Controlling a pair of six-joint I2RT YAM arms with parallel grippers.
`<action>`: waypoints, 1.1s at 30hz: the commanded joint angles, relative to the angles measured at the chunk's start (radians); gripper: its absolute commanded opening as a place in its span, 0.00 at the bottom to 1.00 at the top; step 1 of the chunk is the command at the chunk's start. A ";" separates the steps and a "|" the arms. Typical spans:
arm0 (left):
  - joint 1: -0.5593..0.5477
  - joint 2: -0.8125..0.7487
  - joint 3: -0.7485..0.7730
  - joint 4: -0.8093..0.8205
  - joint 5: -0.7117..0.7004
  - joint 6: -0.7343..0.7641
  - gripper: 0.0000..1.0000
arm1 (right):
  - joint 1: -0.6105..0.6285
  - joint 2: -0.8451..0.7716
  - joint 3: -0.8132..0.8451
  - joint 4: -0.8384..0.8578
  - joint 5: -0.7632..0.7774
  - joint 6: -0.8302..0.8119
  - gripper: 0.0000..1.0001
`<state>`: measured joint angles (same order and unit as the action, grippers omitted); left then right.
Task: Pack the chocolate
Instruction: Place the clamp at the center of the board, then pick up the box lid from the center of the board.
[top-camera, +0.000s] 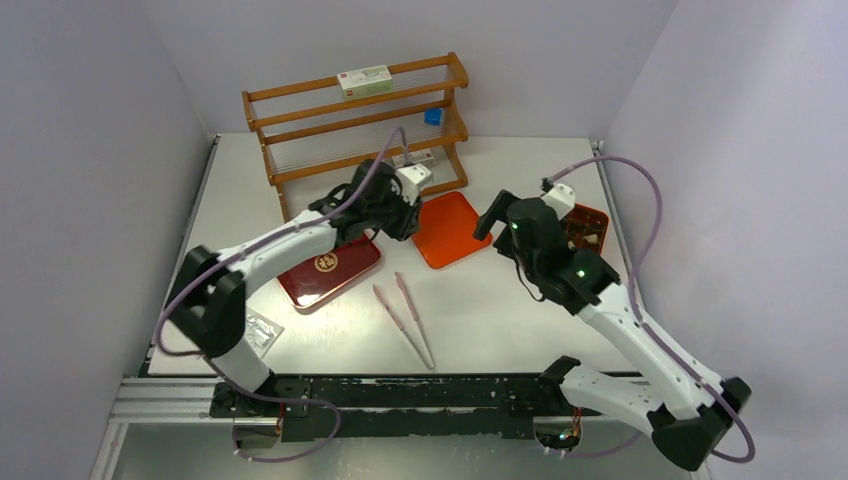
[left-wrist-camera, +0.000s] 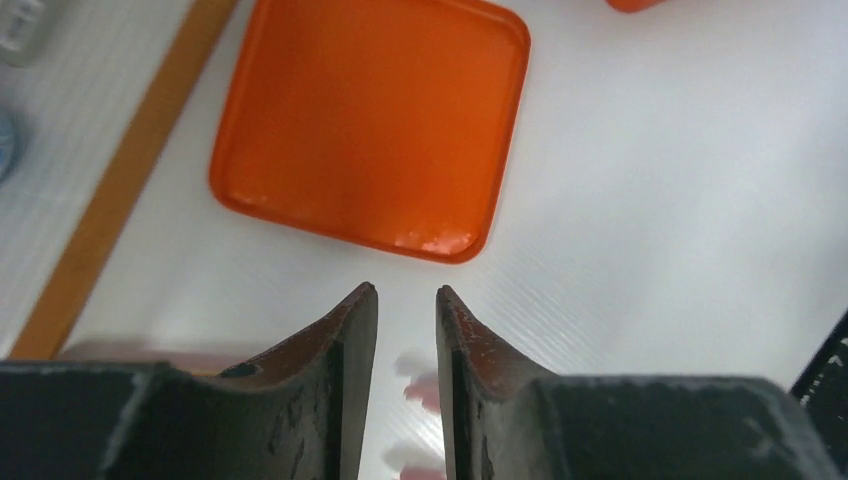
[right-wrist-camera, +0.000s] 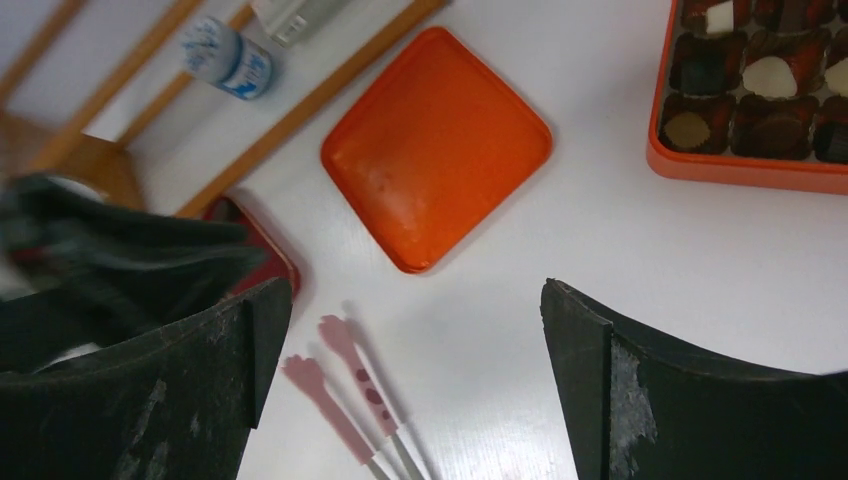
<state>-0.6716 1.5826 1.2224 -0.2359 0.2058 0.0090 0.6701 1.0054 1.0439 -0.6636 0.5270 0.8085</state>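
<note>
White tabletop (top-camera: 500, 300), walled in pale lavender, is the setting. Over it the left gripper (left-wrist-camera: 405, 295) is seen with its jaws drawn close, only a narrow slit between them, and nothing is caught in that slit. The right gripper (right-wrist-camera: 412, 290) is spread wide and empty, held above the table.

Just beyond the left gripper the orange lid (left-wrist-camera: 370, 120) lies flat by itself, well apart from the orange box (right-wrist-camera: 740, 172) at the right edge of the table. The chocolate (right-wrist-camera: 770, 76) is found in that box, with dark, brown and cream pieces seated one to a compartment. Every compartment in view is filled, though only a corner of the box is shown, so a full count cannot be given.

No loose piece is seen on the table. The dark red tray (top-camera: 330, 268), partly hidden by the left arm, appears bare where it shows. The pink tongs (top-camera: 405, 318) lie untouched near the front.

Filling is judged done or nearly so. The lid has not yet been set on the box, and that closing is judged to be what is left.
</note>
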 joint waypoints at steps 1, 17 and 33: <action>-0.047 0.131 0.065 0.111 0.039 0.028 0.33 | -0.008 -0.116 -0.050 0.022 0.011 0.034 1.00; -0.189 0.492 0.252 0.157 -0.032 0.076 0.37 | -0.008 -0.308 -0.102 -0.043 -0.023 0.055 1.00; -0.190 0.564 0.258 0.137 -0.056 0.121 0.35 | -0.007 -0.309 -0.102 -0.045 -0.026 0.040 1.00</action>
<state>-0.8593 2.1277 1.4494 -0.1200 0.1429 0.1127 0.6685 0.6983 0.9421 -0.7082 0.4755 0.8520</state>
